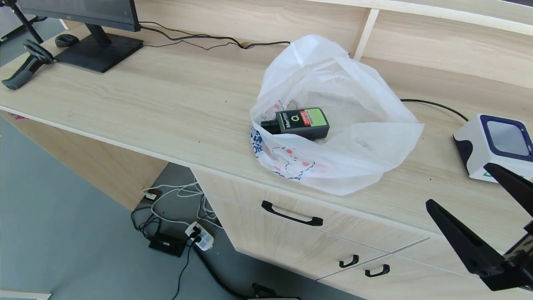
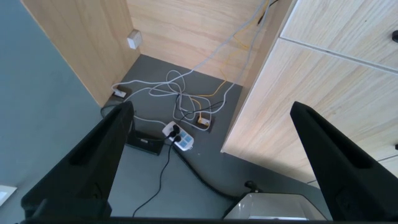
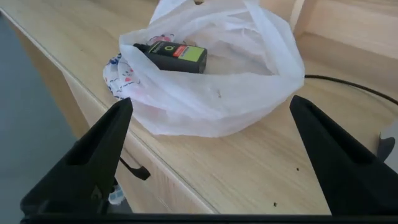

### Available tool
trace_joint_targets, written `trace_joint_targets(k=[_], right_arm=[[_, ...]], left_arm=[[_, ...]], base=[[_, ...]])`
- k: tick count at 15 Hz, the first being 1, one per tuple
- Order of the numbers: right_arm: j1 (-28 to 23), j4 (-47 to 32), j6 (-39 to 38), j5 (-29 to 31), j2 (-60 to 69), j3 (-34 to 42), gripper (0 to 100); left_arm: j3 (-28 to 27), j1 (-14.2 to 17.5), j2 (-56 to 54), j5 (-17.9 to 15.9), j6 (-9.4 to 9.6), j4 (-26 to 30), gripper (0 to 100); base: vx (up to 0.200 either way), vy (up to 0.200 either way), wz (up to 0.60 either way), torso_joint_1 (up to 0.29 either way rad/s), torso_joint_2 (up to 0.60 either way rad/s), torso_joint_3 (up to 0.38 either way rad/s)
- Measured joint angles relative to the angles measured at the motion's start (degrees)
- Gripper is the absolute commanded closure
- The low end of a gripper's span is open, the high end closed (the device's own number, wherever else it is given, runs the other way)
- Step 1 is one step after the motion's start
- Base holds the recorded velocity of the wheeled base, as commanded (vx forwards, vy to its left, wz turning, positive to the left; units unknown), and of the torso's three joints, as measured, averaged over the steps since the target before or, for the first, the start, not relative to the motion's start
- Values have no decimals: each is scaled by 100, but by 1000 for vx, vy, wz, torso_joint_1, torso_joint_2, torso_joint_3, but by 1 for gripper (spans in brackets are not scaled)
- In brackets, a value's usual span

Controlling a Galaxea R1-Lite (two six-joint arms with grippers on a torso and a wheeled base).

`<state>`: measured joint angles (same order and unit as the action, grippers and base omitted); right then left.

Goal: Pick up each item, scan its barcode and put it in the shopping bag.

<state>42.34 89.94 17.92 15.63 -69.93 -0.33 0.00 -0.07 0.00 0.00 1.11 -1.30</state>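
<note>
A white plastic shopping bag lies open on the wooden counter, and the right wrist view has the same bag. Inside it rests a dark bottle with a green label, lying on its side, the same bottle in the right wrist view. A white and blue barcode scanner stands at the counter's right. My right gripper hangs open and empty at the front right, short of the bag. My left gripper is open and empty, held low beside the cabinet over the floor.
A monitor stand, a mouse and a handheld scanner sit at the counter's far left. Drawers with black handles front the cabinet. Cables and a power strip lie on the floor.
</note>
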Motion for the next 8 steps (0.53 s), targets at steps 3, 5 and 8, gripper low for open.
trace_joint_targets(k=[3, 5, 8], right_arm=[[-33, -213, -156, -69, 132, 20, 0], [-37, -433, -334, -101, 184, 23, 0], [-44, -572, -383, -107, 243, 30, 0]], left_arm=[[0, -4, 0, 0, -5, 0, 0], [0, 0, 0, 0, -5, 0, 0], [0, -2, 0, 0, -5, -2, 0]], base=[[-133, 0, -400, 3, 2, 2], [-200, 0, -600, 14, 10, 2], [-133, 0, -600, -10, -1, 4]])
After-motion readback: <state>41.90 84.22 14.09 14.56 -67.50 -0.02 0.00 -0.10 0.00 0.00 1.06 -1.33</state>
